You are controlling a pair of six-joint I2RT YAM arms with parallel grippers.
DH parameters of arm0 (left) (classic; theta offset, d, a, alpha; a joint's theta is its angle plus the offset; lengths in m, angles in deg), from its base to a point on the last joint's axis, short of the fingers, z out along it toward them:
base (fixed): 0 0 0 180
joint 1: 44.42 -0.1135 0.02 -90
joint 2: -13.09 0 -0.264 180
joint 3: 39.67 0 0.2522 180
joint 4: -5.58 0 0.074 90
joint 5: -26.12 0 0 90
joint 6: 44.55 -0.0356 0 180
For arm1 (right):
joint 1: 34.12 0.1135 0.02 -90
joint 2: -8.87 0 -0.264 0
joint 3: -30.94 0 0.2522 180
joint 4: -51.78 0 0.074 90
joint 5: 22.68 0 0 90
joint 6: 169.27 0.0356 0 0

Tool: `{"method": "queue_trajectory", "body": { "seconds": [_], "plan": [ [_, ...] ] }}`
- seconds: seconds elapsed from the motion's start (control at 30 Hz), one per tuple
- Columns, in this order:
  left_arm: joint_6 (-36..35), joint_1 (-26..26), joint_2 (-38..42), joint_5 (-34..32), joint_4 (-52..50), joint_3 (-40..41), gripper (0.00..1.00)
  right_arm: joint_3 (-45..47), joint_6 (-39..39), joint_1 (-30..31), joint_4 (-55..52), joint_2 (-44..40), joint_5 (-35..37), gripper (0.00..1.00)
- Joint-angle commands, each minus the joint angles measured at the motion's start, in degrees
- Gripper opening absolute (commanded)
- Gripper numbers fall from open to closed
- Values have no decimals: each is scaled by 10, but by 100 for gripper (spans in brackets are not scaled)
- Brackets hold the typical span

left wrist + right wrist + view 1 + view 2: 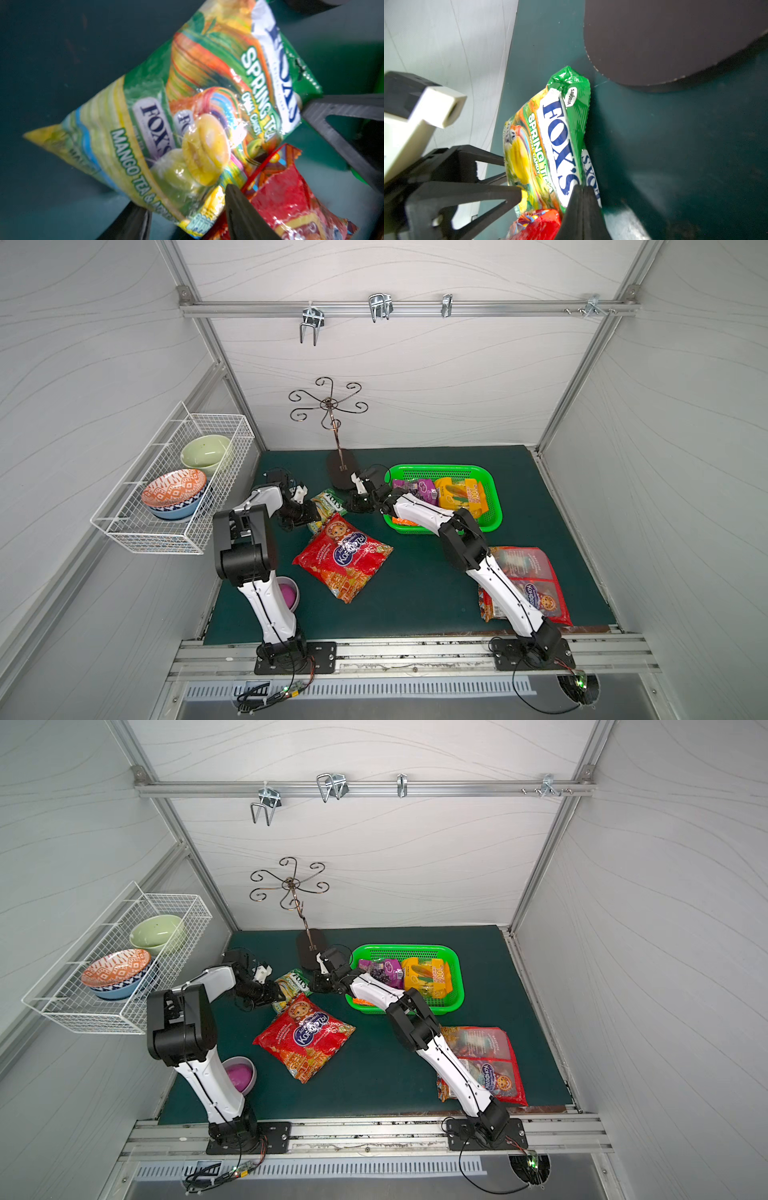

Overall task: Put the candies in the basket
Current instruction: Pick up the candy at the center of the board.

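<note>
In both top views the basket (440,467) stands at the back of the bench (415,605). It has the purple bag (417,489), the yellow bag (457,493) and the orange bag (405,521) inside. A red bag (345,560) lies in the middle of the bench and a second red bag (536,572) lies partly under the right arm. The green bag (328,506) is outside the basket, between the left gripper (311,512) and the right gripper (351,504).

In the left wrist view the left gripper (185,199) has its jaws half apart and seems clamped on the lower end of the green bag (187,114).

In the right wrist view the right gripper (580,191) has its jaws together, and they appear to pinch a fold at the other end of the green bag (550,135).

The step in hand looks like a handover of the green bag. Next, the left gripper should let go. Then the right one should carry the bag over the rim and drop it. The pinch is thin, so the bag may slip.
</note>
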Motion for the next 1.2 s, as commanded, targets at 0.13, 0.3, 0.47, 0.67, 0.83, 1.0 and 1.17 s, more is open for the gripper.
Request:
{"method": "queue_trajectory", "body": {
  "seconds": [0.13,0.3,0.47,0.67,0.83,1.0,1.17],
  "plan": [
    [-34,0,51,34,-29,-5,63,52,-67,13,-7,-88,29,0],
    [-75,0,80,61,-66,-2,64,54,-69,6,-6,-149,22,0],
    [-102,0,108,82,-99,0,64,68,-72,6,-1,-213,35,0],
    [-124,3,144,106,-130,0,65,93,-81,7,-2,-283,59,0],
    [-168,16,166,151,-175,-9,65,89,-97,3,-72,-334,127,0],
    [-193,68,187,134,-205,-8,65,138,-85,-16,-127,-411,194,0],
    [-193,107,197,118,-203,-16,65,206,-72,-44,-161,-505,229,0]
  ]
}}
